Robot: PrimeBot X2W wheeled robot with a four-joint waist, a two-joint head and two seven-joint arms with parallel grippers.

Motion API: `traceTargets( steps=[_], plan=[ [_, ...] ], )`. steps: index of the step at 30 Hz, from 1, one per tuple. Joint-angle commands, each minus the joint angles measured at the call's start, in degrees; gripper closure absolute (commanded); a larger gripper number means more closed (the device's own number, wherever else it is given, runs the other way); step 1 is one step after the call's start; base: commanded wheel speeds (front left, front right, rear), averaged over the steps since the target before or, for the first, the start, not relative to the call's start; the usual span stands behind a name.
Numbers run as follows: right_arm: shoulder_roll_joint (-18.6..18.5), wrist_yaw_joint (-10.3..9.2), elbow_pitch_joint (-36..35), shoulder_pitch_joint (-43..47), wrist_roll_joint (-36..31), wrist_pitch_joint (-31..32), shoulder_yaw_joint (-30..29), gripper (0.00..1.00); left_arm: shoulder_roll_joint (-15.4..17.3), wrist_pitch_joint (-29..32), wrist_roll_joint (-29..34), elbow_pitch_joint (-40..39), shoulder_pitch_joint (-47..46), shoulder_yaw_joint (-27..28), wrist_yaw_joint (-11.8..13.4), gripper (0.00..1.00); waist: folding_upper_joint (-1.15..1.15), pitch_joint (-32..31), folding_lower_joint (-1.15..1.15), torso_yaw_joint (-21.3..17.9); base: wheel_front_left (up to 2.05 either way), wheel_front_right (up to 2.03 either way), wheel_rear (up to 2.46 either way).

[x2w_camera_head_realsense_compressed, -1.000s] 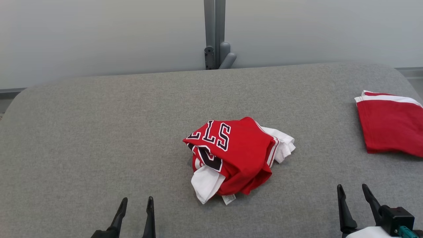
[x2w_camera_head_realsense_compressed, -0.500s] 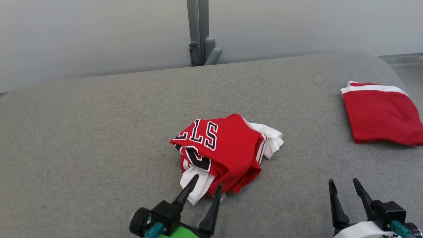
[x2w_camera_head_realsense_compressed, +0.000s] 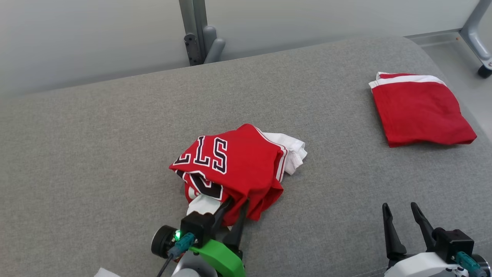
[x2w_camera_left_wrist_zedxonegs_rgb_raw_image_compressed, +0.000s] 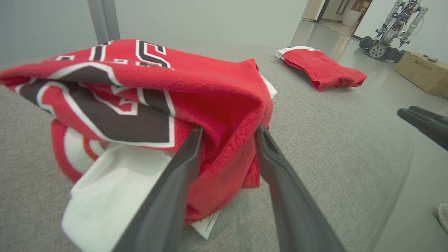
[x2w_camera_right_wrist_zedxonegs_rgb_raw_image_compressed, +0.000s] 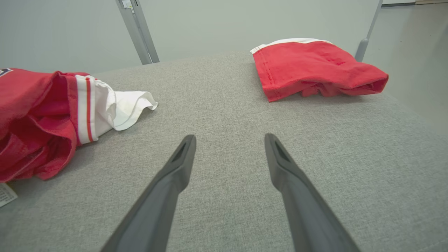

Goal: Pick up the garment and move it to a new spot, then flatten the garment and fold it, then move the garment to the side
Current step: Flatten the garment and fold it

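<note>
A crumpled red jersey (x2w_camera_head_realsense_compressed: pixel 238 161) with black-and-white lettering and white trim lies in a heap at the middle of the grey padded table (x2w_camera_head_realsense_compressed: pixel 96 154). My left gripper (x2w_camera_head_realsense_compressed: pixel 237 201) is at its near edge, open, with a fold of red cloth between the two fingers; the left wrist view shows the jersey (x2w_camera_left_wrist_zedxonegs_rgb_raw_image_compressed: pixel 140 87) bulging between the fingers of that gripper (x2w_camera_left_wrist_zedxonegs_rgb_raw_image_compressed: pixel 229 129). My right gripper (x2w_camera_head_realsense_compressed: pixel 399 206) stands open over bare table at the lower right, apart from the jersey (x2w_camera_right_wrist_zedxonegs_rgb_raw_image_compressed: pixel 35 112). Its fingers (x2w_camera_right_wrist_zedxonegs_rgb_raw_image_compressed: pixel 230 137) hold nothing.
A second red garment (x2w_camera_head_realsense_compressed: pixel 419 109), folded, lies at the table's far right. A grey post (x2w_camera_head_realsense_compressed: pixel 194 30) rises behind the table's back edge. Beyond the right edge are floor, a frame leg (x2w_camera_head_realsense_compressed: pixel 480 38), another robot (x2w_camera_left_wrist_zedxonegs_rgb_raw_image_compressed: pixel 395 24), a cardboard box (x2w_camera_left_wrist_zedxonegs_rgb_raw_image_compressed: pixel 423 73) and a shoe (x2w_camera_left_wrist_zedxonegs_rgb_raw_image_compressed: pixel 443 215).
The head camera has swung, shifting the whole picture left. My left gripper has come forward from the lower left to the jersey's near edge, and its fingers now straddle a fold.
</note>
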Motion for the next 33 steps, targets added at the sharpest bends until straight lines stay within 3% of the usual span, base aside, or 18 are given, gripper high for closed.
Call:
traceTargets(
  steps=[1,9,16,22,28,30,33],
  plan=[
    [-0.2,-0.03,0.0,-0.9,0.5,0.0,-0.2,0.00,0.2,-0.1,-0.6,0.5,-1.7,0.2,-0.3,1.00,0.19,0.8,0.00,-0.5,0.00,0.00,0.00],
    [-0.2,-0.03,0.2,-1.0,0.7,0.0,-0.2,0.00,0.2,6.0,-8.2,-5.7,-4.2,1.5,-2.1,1.00,0.19,1.0,0.00,0.4,0.00,0.00,0.00],
    [-0.2,-0.03,0.9,-0.4,0.6,0.0,0.0,0.00,3.9,20.7,-16.4,-22.9,-4.3,3.6,-1.9,1.00,0.19,-0.1,0.00,2.1,0.00,0.00,0.00],
    [-0.2,-0.03,1.2,-0.5,0.8,0.0,0.3,0.00,7.8,34.6,-29.1,-34.0,-5.2,9.7,0.9,1.00,0.19,-0.5,0.00,3.1,0.00,0.00,0.00],
    [-0.2,-0.03,1.4,-2.0,1.0,0.0,1.0,0.00,15.9,47.7,-37.1,-30.7,-9.7,15.7,3.9,1.00,0.19,0.6,0.00,3.2,0.00,0.00,0.00],
    [-0.2,-0.03,1.4,-2.4,0.8,0.0,1.3,0.00,20.0,50.9,-36.2,-25.7,-12.7,16.8,3.7,1.00,0.19,1.4,0.00,2.7,0.00,0.00,0.00],
    [-0.2,-0.03,1.6,-3.1,0.6,0.0,1.3,0.00,21.4,52.2,-36.0,-20.5,-15.1,17.1,2.9,1.00,0.19,2.3,0.00,2.1,0.00,0.00,0.00]
  ],
)
